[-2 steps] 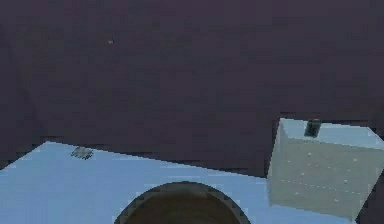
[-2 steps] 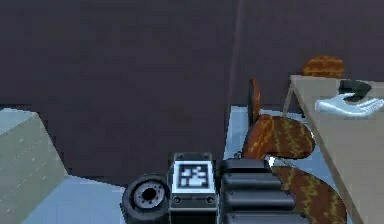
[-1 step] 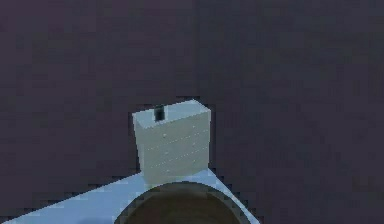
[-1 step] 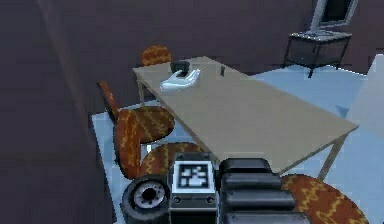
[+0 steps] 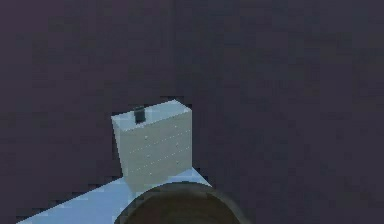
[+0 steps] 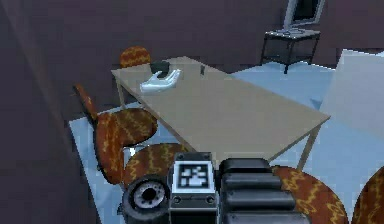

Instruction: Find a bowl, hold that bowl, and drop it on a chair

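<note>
Though patterned chairs (image 6: 125, 130) ring the tan table (image 6: 240, 115), I cannot tell whether the fingers (image 6: 140, 204) hold anything.

1. Facing a plain, dark purple-grey wall (image 5: 280, 80) that spans the top and both sides.
2. Just left of centre, standing upright: a pale, speckled, box-shaped block (image 5: 155, 145), lit on its front face.
3. Perched on that block's top near its left corner: a small dark square piece (image 5: 139, 115), too small to identify.
4. At lower left, stretching to the block's foot: a strip of pale blue floor (image 5: 90, 205).
5. Along the bottom edge, below the block: a dark rounded dome-like shape (image 5: 180, 208), cut off by the frame.
</note>
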